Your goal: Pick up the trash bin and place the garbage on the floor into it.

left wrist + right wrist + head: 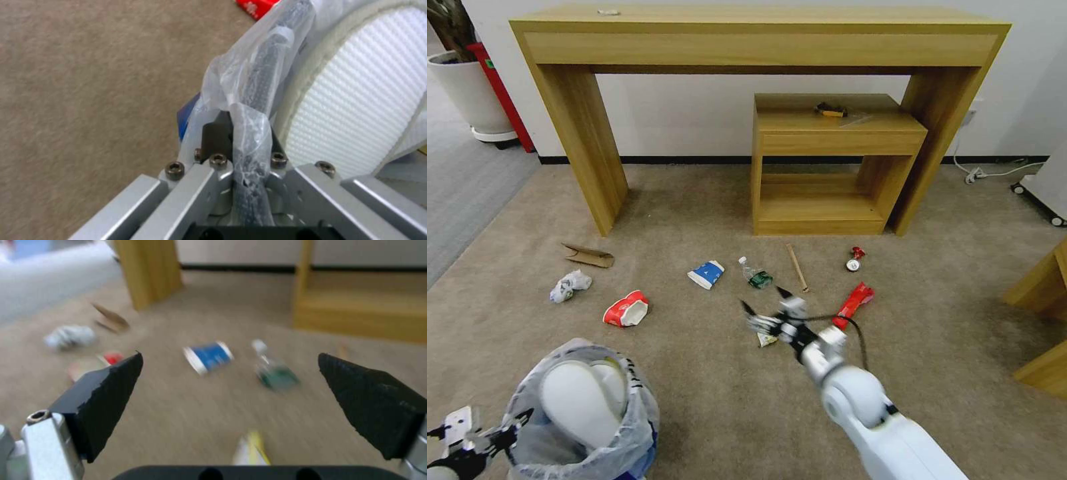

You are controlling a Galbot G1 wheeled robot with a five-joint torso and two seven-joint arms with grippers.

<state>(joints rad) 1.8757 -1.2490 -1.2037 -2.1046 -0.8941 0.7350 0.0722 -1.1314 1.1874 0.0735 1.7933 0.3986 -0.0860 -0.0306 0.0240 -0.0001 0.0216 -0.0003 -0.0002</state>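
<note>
Two white insoles [577,400] stand inside the bin [620,453], propped up against its crinkly bag [527,407], and the bin itself is held low at the robot's left, above the carpet [707,400]. The left gripper [510,430] is pinched on the bin's rim, bag and all; its wrist view shows the rim [260,100] wrapped in plastic and clamped between the metal fingers, with an insole's ribbed white face [356,100] just behind. Out on the floor the rest of the litter lies scattered: cardboard [588,255], crumpled paper [569,285], a red-white cup [626,310], a blue carton [706,273], a small bottle [756,273], a stick [797,267], a red can [854,259] and a red wrapper [854,305]. The right gripper [766,311] reaches forward high over the carpet with its black fingers spread wide and nothing between them, well above a small yellowish scrap [766,339]; the carton [208,356] and bottle [273,368] lie beyond its tips. Against the wall stands a tall wooden surface [760,33] with a low shelf unit [834,160] under it.
</note>
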